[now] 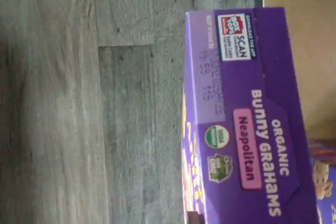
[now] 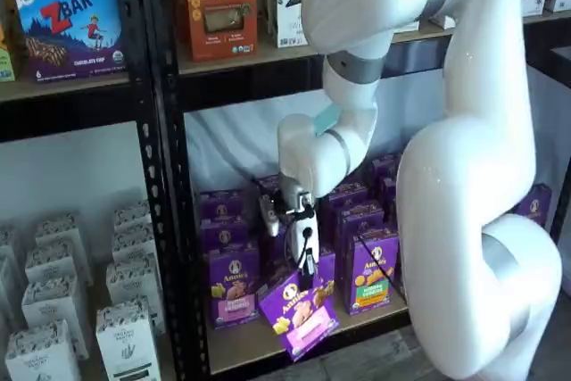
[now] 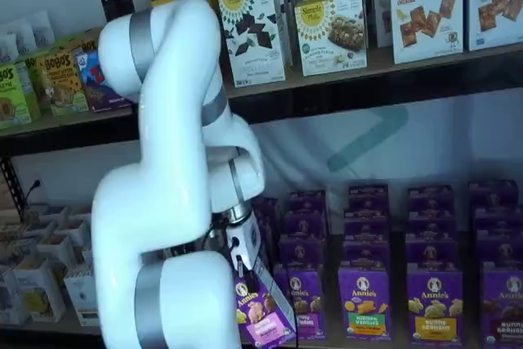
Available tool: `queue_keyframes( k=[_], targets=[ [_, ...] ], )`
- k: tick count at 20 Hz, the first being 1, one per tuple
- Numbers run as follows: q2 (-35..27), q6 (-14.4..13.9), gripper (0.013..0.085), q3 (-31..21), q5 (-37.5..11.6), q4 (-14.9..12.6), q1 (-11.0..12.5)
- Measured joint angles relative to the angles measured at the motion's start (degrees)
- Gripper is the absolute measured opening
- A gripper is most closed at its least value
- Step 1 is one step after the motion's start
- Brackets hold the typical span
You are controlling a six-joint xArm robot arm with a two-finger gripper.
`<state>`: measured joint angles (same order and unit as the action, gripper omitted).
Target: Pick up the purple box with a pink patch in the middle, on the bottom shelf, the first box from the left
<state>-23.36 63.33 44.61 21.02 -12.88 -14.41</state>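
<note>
The purple box hangs tilted just in front of the bottom shelf, with its pink patch low on its front. My gripper is shut on the box's top edge from above. In the other shelf view the arm hides only part of the gripper, and the purple box leans out beside the arm's base. The wrist view shows the purple box close up on its side, with a pink "Neapolitan" label, over grey floor planks.
Rows of purple Annie's cartons fill the bottom shelf, one with a pink band at the front left. Orange and white cartons stand on the higher board. White cartons fill the rack to the left. A black upright separates them.
</note>
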Motion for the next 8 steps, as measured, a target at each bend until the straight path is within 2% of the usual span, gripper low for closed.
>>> queue_keyframes(
  k=[4,8],
  targets=[
    [2.5,0.0,0.0330,-1.7,1.3,-0.8,0.7],
    [4.2,0.9,0.0330,-2.9,2.3,-0.3,1.1]
  ],
)
